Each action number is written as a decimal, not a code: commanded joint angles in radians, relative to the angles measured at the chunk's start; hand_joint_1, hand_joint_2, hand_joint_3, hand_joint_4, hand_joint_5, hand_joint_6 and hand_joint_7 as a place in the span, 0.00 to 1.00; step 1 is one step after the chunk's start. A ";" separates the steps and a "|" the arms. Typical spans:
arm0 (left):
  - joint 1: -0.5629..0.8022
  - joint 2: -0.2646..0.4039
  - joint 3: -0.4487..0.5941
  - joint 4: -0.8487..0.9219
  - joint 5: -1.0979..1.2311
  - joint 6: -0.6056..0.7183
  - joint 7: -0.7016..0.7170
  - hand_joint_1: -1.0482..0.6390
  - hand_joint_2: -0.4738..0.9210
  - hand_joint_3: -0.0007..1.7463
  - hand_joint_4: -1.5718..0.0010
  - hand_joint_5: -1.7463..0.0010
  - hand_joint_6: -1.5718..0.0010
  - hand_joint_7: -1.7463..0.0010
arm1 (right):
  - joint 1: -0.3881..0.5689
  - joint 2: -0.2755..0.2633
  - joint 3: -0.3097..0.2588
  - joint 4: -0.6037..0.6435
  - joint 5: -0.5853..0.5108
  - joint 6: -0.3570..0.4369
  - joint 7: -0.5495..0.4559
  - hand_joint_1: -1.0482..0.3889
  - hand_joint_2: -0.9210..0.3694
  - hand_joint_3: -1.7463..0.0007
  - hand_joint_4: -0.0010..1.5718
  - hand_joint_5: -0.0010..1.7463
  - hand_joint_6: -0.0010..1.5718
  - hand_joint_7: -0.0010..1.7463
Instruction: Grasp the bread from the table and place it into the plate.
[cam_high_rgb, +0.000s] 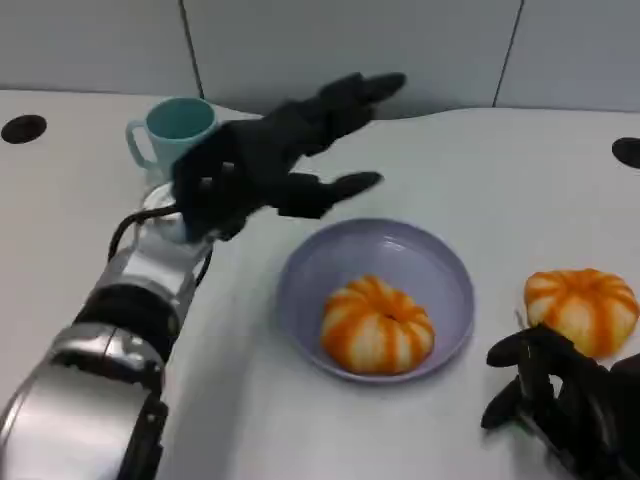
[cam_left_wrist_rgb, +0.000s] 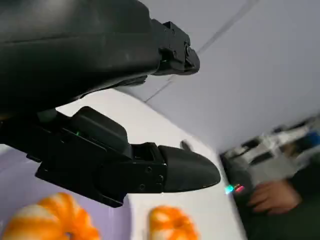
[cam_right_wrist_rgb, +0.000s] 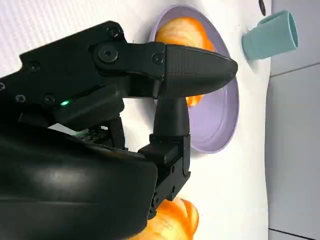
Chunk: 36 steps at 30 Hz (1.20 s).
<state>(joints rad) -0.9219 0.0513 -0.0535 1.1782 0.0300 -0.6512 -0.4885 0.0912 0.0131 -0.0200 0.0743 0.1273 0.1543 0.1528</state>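
Bread: two orange-and-white striped rolls.

Head view. One bread (cam_high_rgb: 377, 325) lies inside the lilac plate (cam_high_rgb: 305, 270) at centre frame. A second bread (cam_high_rgb: 582, 307) sits on the white table (cam_high_rgb: 500, 170) at right, well outside the plate rim. Left hand (cam_high_rgb: 275, 155), upper centre-left, raised above the table, fingers spread apart, holding nothing, touching nothing visible. Teal cup (cam_high_rgb: 175, 130) stands at upper left, close behind that hand. Right hand (cam_high_rgb: 560, 395), lower right, just beside the table bread; fingers partly spread, not closed round the roll; actual contact cannot be told.

Left wrist view. Left hand (cam_left_wrist_rgb: 100, 115) fills the left and centre, fingers extended, empty. Plate bread (cam_left_wrist_rgb: 47, 220) at lower left, table bread (cam_left_wrist_rgb: 172, 225) at lower centre. A person's hand (cam_left_wrist_rgb: 272, 195) shows at right, blurred.

Right wrist view. Right hand (cam_right_wrist_rgb: 125, 100) released, nothing between the fingers. Table bread (cam_right_wrist_rgb: 172, 222) at bottom centre, near the hand's shell. Plate (cam_right_wrist_rgb: 222, 125) upper centre, cup (cam_right_wrist_rgb: 270, 35) upper right.

Risks, as judged:
- Roll is rounded and soft; a shallow or off-centre grasp may nudge it away or squash it.
- Plate already occupied; a second roll may land on the first and tip out.
- Left hand lingering near the cup could knock it.
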 joint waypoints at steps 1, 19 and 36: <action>0.159 0.013 0.191 -0.151 -0.287 0.161 -0.188 0.21 1.00 0.23 0.78 0.79 0.79 0.92 | 0.005 -0.027 -0.010 0.010 -0.007 0.003 0.000 0.49 0.00 0.65 0.33 1.00 0.23 0.96; 0.801 -0.017 0.342 -0.770 -0.622 0.787 -0.137 0.29 1.00 0.24 0.77 0.11 0.73 0.43 | 0.001 -0.042 -0.019 -0.001 0.004 0.039 0.011 0.50 0.00 0.66 0.33 1.00 0.24 0.96; 0.912 -0.042 0.357 -0.865 -0.632 0.886 -0.043 0.39 1.00 0.17 0.68 0.00 0.83 0.00 | 0.003 -0.054 -0.015 -0.009 -0.010 0.047 -0.001 0.50 0.00 0.66 0.34 1.00 0.24 0.96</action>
<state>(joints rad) -0.0100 -0.0002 0.3012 0.3016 -0.6137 0.2431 -0.5404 0.0874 -0.0198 -0.0271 0.0667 0.1251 0.1908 0.1558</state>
